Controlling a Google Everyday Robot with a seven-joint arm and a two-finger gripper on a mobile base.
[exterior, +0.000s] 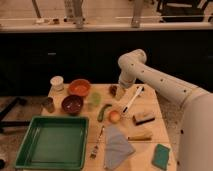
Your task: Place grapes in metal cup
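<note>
Your arm [160,82]: smooth off-white tubular shells, bulbous rounded elbow [133,57], small dark dots spaced along the long link. Broad pale torso [197,130], same finish. Hand [121,92] is pale too, touching or just beside the grapes [113,90].

The claw [120,91] hangs low over the far side of the tabletop [152,105], touching or just beside the grapes [113,90]; which one, I cannot tell. It covers their right part. The robot body [197,130] is cut off by the right and bottom edges. The small things on the back ledge [46,21] are too blurred to name.
</note>
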